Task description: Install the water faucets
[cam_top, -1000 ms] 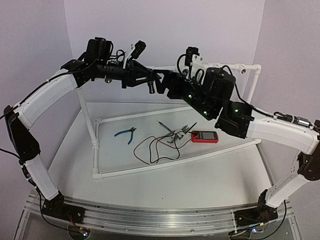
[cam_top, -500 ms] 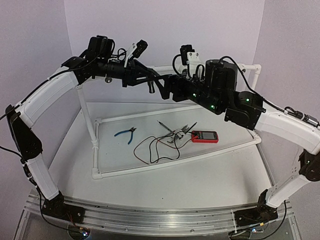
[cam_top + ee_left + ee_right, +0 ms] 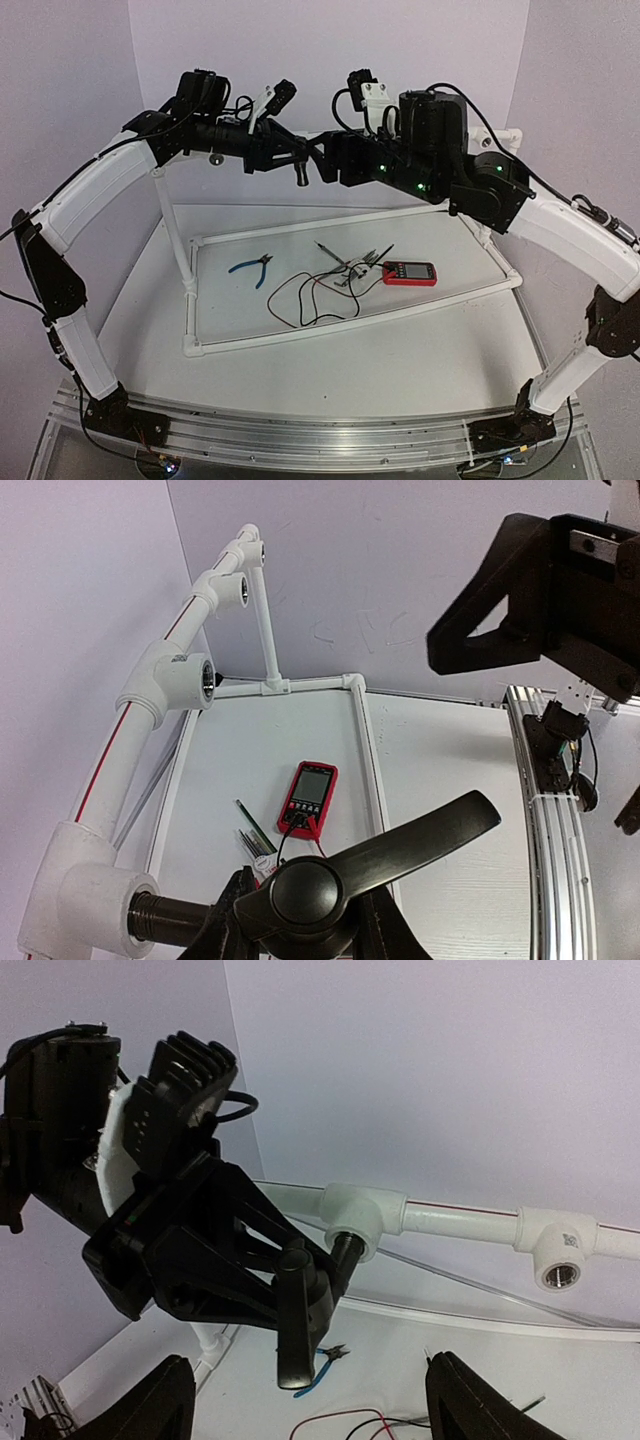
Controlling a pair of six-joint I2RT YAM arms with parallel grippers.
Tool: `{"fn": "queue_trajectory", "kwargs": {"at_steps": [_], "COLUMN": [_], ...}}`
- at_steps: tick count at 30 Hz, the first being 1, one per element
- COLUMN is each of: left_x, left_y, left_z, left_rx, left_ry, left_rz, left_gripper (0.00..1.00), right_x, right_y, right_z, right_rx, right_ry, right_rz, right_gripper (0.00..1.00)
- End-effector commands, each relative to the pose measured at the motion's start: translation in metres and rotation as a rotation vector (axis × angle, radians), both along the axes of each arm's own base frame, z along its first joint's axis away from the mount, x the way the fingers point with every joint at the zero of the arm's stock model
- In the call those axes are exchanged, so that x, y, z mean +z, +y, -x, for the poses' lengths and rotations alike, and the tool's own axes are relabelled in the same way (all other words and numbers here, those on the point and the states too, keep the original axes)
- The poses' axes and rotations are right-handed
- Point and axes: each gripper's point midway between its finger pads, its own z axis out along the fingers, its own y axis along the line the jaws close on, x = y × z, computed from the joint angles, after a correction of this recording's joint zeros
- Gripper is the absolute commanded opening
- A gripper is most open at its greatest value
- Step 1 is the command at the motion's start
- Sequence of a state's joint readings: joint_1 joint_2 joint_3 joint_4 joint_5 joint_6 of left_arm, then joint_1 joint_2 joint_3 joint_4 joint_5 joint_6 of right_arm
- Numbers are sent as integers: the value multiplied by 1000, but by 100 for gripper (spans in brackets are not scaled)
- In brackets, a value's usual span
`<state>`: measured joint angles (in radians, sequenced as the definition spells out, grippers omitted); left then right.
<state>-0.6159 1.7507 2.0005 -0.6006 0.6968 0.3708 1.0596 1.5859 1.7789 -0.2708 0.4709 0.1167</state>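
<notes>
The dark faucet [image 3: 330, 875] has its lever handle pointing up to the right, and its threaded stem sits in a white pipe socket [image 3: 95, 920]. My left gripper [image 3: 305, 930] is shut on the faucet body, with a finger on each side. In the right wrist view the faucet [image 3: 305, 1305] hangs from the tee socket [image 3: 365, 1222], lever pointing down. My right gripper [image 3: 312, 1405] is open and empty just in front of it, fingers wide apart. In the top view the left gripper [image 3: 290, 160] and the right gripper [image 3: 320, 168] meet at the upper pipe.
Other open sockets [image 3: 192, 677] line the top pipe [image 3: 470, 1222]. Blue-handled pliers [image 3: 252, 267], a red multimeter [image 3: 409, 272], its red and black leads [image 3: 310, 295] and thin probes [image 3: 340, 258] lie on the table inside the white pipe frame [image 3: 350, 318].
My right arm has turned a little, keeping its open gripper up close to the faucet. The left gripper has stayed shut on the faucet at the socket.
</notes>
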Motion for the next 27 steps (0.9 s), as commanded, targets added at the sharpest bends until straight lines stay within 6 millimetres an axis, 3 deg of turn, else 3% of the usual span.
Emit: {"fn": "queue_trajectory", "kwargs": {"at_steps": [1,7,11,15,17,23,27], "left_x": [23,21,23,24,24,26,26], "left_y": [12,13,13,13,12,11,11], "left_z": [-19,-19,-22,-22,-21,-20,-20], "left_rx": [89,79,84,78,71,59,57], "left_ry": [-121,-166,-215,-239,-241,-246,-245], "left_rz": [4,-16,-24,-28,-27,-19,-18], "left_gripper": [0,0,0,0,0,0,0], "right_x": [18,18,24,15,10,6,-1], "right_y": [11,3,14,26,21,21,28], "right_z": [12,1,-8,-21,-32,-37,-37], "right_rx": [29,-69,-83,-50,-38,82,130], "right_ry": [-39,-36,-52,5,64,192,234], "right_rz": [19,43,57,75,49,-52,-65], "right_gripper": [73,54,53,54,50,39,38]}}
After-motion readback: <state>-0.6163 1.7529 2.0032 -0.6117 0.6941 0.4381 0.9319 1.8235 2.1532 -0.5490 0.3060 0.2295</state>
